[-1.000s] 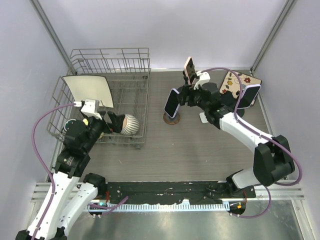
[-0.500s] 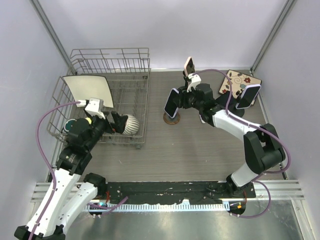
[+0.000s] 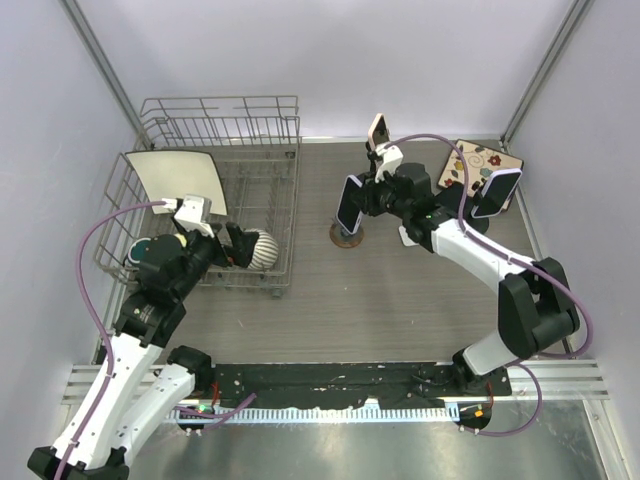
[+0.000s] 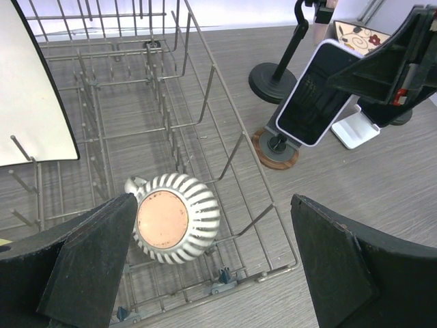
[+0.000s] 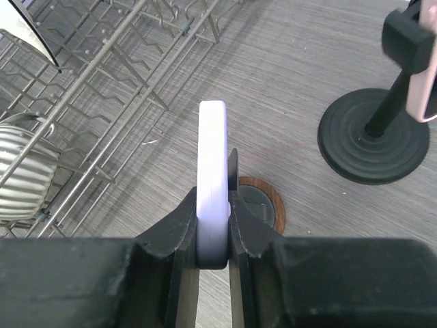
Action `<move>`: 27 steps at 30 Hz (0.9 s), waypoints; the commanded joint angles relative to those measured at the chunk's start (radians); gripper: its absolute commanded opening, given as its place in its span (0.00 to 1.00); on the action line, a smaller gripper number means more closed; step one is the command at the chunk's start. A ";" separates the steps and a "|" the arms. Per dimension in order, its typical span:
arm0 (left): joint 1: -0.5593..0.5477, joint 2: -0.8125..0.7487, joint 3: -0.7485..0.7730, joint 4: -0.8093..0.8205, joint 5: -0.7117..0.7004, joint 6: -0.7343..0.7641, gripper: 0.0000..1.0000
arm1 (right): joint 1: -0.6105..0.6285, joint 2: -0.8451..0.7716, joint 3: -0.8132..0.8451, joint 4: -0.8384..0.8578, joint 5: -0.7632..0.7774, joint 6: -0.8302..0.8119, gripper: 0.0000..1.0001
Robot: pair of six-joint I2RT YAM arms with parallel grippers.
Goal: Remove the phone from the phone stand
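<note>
The right end effector [image 5: 213, 236] had just clamped shut on the phone [image 5: 211, 171], which stood over its phone stand [image 5: 265, 205], perhaps still seated there. It seemed ready for lifting. The left end effector [image 4: 218, 266] hung wide open above the dish rack [image 4: 241, 137].

three phones [image 3: 348, 203], one wire rack [image 3: 220, 100], one striped mug [image 3: 265, 248], one white plate [image 3: 175, 178], one patterned tile [image 3: 480, 160]

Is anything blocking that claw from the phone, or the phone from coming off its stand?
Nothing visible. The right gripper is shut on the phone, above the wooden stand base. The black stand stands to one side, the dish rack to the other; neither is overhead.
</note>
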 commanded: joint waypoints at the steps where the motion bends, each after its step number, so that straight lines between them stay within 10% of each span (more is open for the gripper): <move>1: -0.008 0.003 -0.003 0.051 0.014 0.010 1.00 | -0.005 -0.116 0.094 0.027 0.013 -0.045 0.01; 20: -0.015 -0.006 -0.007 0.050 0.000 0.015 1.00 | 0.012 -0.326 -0.005 -0.188 -0.234 0.240 0.01; 27: -0.017 -0.046 -0.009 0.047 -0.038 0.026 1.00 | 0.067 -0.350 -0.224 0.008 -0.328 0.486 0.01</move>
